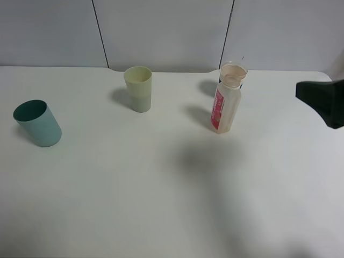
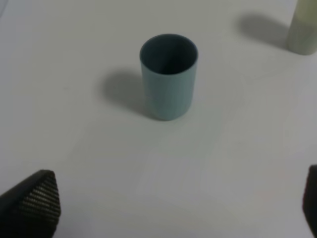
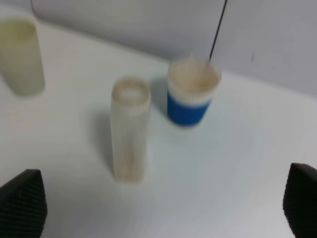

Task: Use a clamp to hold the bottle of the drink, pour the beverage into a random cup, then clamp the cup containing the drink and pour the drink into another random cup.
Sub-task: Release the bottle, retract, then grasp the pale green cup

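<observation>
The black two-fingered right gripper [image 1: 318, 100] hangs at the right edge of the scene above the white tabletop [image 1: 161, 204], its jaws spread wide with nothing between them; in the right wrist view its ribbed black fingertips [image 3: 22, 206] frame the way ahead. The small clear faceted plastic bottle with a red-pink label [image 1: 224, 107] stands to the left of that gripper and apart from it, on the far right part of the table, and the wrist view puts it a little off the middle of the gap between the fingers. Its long axis is upright, so a sideways reach with a finger on either side of the body looks like the natural grasp. The right arm is plainly the nearer one: the black left gripper [image 2: 173, 206], also wide apart and empty, faces the teal plastic tumbler [image 2: 168, 77] well over at the left side. The bottle's wide mouth is uncapped, and the pale tan milky beverage [image 3: 130, 161] shows through its wall, though the level is too blurred to read. A blue cup with a white rim [image 3: 190, 96] stands just beyond the bottle, close but not touching, and could be knocked. The slim pale yellow-green plastic tumbler [image 1: 138, 88] stands upright well to the bottle's left, towards the far edge
</observation>
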Available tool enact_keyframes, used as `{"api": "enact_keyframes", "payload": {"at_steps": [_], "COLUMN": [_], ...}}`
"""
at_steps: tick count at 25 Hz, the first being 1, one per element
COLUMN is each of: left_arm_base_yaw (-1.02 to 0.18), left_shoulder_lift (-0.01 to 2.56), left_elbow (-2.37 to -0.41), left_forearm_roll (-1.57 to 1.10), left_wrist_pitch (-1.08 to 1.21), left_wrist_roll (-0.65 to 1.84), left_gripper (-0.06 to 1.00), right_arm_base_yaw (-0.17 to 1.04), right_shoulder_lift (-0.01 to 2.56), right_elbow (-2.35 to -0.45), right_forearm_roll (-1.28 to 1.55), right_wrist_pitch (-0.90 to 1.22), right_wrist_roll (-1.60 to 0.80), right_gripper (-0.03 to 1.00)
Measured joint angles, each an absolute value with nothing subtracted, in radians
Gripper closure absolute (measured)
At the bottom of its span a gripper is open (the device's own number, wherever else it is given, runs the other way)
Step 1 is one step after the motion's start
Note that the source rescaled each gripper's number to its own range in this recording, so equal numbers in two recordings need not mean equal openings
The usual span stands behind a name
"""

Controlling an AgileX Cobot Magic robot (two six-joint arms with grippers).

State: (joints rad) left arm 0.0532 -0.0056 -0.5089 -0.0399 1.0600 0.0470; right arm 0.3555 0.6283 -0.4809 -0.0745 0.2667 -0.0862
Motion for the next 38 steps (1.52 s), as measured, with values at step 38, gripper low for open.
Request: {"api": "enact_keyframes", "payload": {"at_steps": [38], "left_arm_base_yaw": [0.053], "left_shoulder_lift": [-0.006], "left_elbow": [-0.509], "left_forearm_roll": [-0.040], "left_wrist_pitch": [1.060], "left_wrist_roll": [0.047], "left_gripper": [-0.06], "right_arm_base_yaw": [0.356], "right_shoulder_lift": [0.117], "right_elbow": [-0.582], "right_forearm_roll": [-0.034], "right_wrist_pitch": [1.202], "right_wrist_roll": [-0.031], "right_gripper": [0.06]}}
